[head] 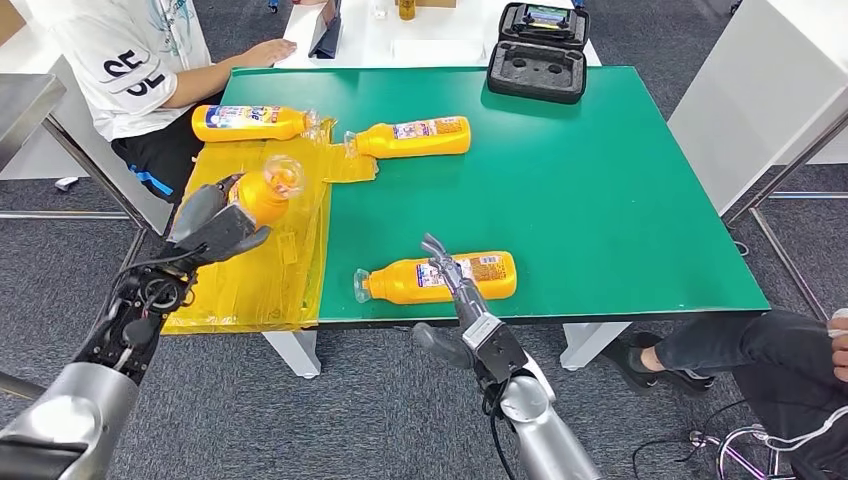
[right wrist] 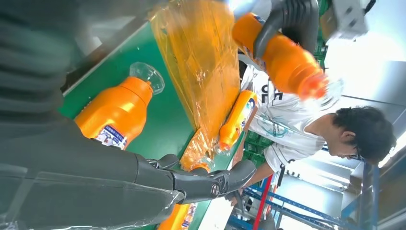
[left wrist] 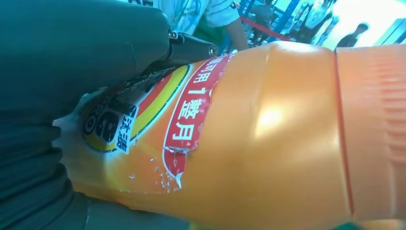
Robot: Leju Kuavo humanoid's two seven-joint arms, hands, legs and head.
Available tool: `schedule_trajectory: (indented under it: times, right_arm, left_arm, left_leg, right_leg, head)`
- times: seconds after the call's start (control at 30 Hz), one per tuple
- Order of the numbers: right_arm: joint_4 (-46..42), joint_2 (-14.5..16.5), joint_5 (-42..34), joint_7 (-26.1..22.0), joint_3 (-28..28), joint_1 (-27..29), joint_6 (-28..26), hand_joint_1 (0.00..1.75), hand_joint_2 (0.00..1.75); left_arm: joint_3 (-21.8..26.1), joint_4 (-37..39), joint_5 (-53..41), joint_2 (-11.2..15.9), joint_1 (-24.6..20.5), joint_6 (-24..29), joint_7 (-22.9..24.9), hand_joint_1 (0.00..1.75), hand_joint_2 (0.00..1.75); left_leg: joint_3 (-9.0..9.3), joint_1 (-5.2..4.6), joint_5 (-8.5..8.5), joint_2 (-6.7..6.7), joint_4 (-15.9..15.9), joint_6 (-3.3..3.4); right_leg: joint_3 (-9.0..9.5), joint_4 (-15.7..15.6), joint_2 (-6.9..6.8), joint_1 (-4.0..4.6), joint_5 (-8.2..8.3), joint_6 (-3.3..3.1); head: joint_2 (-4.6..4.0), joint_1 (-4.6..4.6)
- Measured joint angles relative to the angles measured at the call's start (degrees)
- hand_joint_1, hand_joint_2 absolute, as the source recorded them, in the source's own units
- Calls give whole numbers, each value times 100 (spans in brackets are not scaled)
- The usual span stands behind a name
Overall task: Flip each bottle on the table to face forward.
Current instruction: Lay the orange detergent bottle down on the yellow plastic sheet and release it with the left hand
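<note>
Three orange bottles (head: 439, 278) lie on green table (head: 600, 180); fourth bottle (head: 264, 190) gripped in left hand (head: 215, 228) above yellow film (head: 265, 270). Right hand (head: 450, 270) empty, fingers extended over near bottle.

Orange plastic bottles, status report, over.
Left hand holds one orange plastic bottle lifted. Right hand open beside nearest bottle. Two more lying flat.

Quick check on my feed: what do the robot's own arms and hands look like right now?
Both arms are silver metal tubes with rounded joints, turning to black open-frame wrist sections with loose black cables. The left hand is dark grey with a smooth, thick cover and darker fingers. The right hand is slimmer, grey, with dark jointed fingers. No markings are readable.
</note>
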Motion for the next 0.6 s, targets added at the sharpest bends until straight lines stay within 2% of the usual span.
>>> schedule_trajectory:
  times: [0.3,0.6]
  right_arm:
    - [7,1,108,29,3,-16,39,0,175]
    - [103,3,138,39,3,-110,124,0,175]
  left_arm:
    - [-435,868,-417,159,-590,-527,159,175,175]
    - [-776,1323,-758,159,-872,-757,252,175,175]
  left_leg:
    - [-1,0,0,-1,0,0]
    - [-1,0,0,-1,0,0]
  right_leg:
    - [0,1,0,-1,0,0]
    - [0,1,0,-1,0,0]
  head:
    - [0,1]
    - [0,0]
